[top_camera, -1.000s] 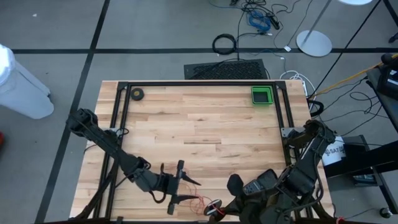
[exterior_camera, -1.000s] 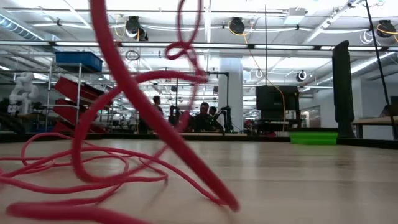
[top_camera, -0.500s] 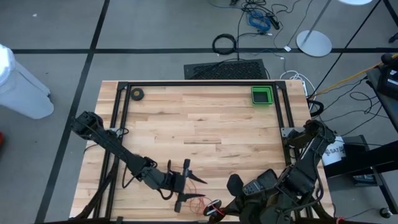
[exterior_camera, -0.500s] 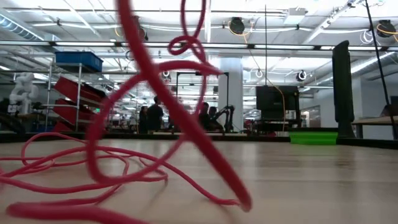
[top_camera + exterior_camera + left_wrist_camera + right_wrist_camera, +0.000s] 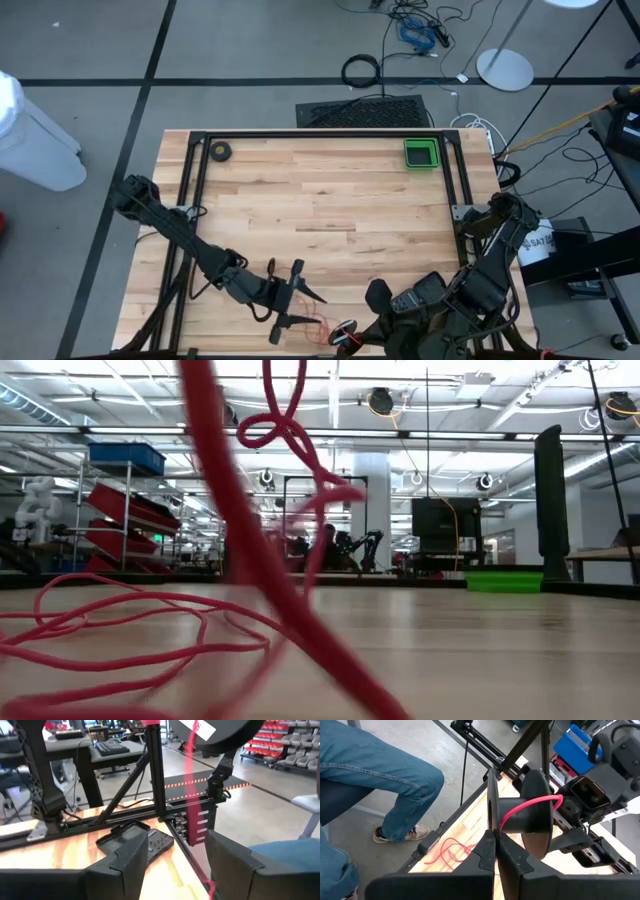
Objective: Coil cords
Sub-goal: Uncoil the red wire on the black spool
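Red cord lies loose at the table's near edge, just beside my left gripper, jaws half open and empty; right gripper, shut on the black spool, holds the cord's far end.

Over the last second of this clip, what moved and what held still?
The left tool, open, swung toward the table's front right, then partly back; the red cord shifted with it, not gripped. The right tool stayed shut on the spool. Green tray and tape roll unchanged.
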Robot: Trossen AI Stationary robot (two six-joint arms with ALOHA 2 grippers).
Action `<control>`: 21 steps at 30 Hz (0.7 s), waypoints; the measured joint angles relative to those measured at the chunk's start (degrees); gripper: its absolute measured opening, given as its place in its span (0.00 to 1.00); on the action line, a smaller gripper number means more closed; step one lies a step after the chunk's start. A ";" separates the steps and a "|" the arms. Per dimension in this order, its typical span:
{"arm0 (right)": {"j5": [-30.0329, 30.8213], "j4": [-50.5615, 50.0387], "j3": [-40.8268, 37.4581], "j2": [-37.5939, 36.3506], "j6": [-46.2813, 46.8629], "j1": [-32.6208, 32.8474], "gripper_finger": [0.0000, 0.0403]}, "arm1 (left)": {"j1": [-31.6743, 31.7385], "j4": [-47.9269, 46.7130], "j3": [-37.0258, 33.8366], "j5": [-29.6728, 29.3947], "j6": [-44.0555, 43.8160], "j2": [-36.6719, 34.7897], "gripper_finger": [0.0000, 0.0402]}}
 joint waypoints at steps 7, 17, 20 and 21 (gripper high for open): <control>0.01 -0.01 0.00 0.00 0.07 0.00 0.00 | -0.04 -0.29 0.00 0.38 -2.24 -0.17 0.51; 0.01 0.07 0.00 0.00 -0.04 0.00 0.00 | 1.33 0.00 0.04 0.39 -6.77 1.05 0.50; 0.01 0.08 0.00 0.00 -0.04 0.00 0.00 | 1.73 0.19 0.04 0.55 -6.79 1.34 0.50; 0.01 0.08 0.00 0.00 -0.04 0.00 0.00 | 1.73 0.23 0.04 1.11 -6.79 1.34 0.50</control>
